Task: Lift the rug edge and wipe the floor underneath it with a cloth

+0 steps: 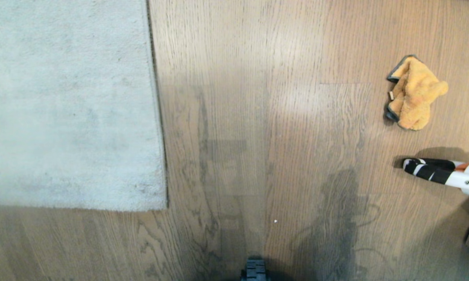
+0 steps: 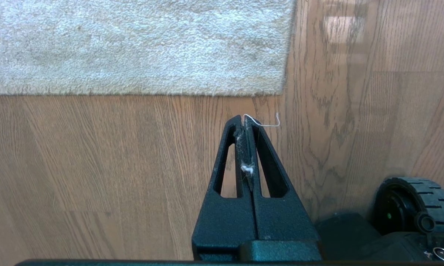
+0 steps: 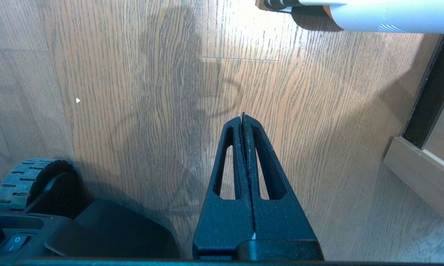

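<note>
A pale grey rug lies flat at the left of the head view, its rug edge (image 1: 159,117) running down to a square corner (image 1: 164,206). The same corner (image 2: 281,90) shows in the left wrist view. Brown wood-grain floor (image 1: 257,136) fills the rest. The cloth (image 1: 413,93), fuzzy orange-yellow with a grey border, lies crumpled on the floor at the far right. My left gripper (image 2: 244,117) hangs shut over bare floor a little short of the rug corner, with lint and a white thread stuck on it. My right gripper (image 3: 243,115) is shut over bare floor, holding nothing.
A white tool with a black-and-white striped tip (image 1: 433,171) lies on the floor below the cloth. Wooden furniture or a skirting (image 3: 421,173) stands at the right. The base's wheels (image 2: 414,203) (image 3: 26,181) sit close to both grippers. A small white speck (image 1: 275,221) lies on the floor.
</note>
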{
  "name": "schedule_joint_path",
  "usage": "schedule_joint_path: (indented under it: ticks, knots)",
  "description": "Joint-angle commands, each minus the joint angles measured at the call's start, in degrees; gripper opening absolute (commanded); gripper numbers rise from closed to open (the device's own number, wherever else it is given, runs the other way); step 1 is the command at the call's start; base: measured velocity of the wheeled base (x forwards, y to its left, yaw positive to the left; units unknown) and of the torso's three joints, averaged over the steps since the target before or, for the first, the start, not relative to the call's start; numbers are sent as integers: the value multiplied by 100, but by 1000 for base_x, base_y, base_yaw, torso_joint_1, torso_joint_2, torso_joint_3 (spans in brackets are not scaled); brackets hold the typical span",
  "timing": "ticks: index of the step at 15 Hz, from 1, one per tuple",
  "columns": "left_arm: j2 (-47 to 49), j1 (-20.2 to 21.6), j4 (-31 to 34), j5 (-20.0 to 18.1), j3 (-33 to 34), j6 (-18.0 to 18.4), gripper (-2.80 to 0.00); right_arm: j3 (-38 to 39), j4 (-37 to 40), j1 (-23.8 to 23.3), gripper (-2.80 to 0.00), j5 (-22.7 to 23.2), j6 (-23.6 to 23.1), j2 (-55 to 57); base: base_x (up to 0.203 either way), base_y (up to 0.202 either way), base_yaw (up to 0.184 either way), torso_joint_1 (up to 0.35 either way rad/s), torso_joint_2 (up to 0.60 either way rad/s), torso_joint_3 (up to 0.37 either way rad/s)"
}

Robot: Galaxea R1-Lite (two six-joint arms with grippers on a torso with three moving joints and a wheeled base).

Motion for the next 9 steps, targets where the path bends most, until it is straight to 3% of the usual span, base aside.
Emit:
schedule_joint_path:
  ticks: [1, 9]
  knots:
    - [-2, 0, -1, 2, 0, 5, -280, 1, 1, -2, -280, 5, -4, 18, 0, 0, 0, 0, 0, 0]
    - [-2, 0, -1, 2, 0, 5, -280, 1, 1, 3, -280, 5, -4, 18, 0, 0, 0, 0, 0, 0]
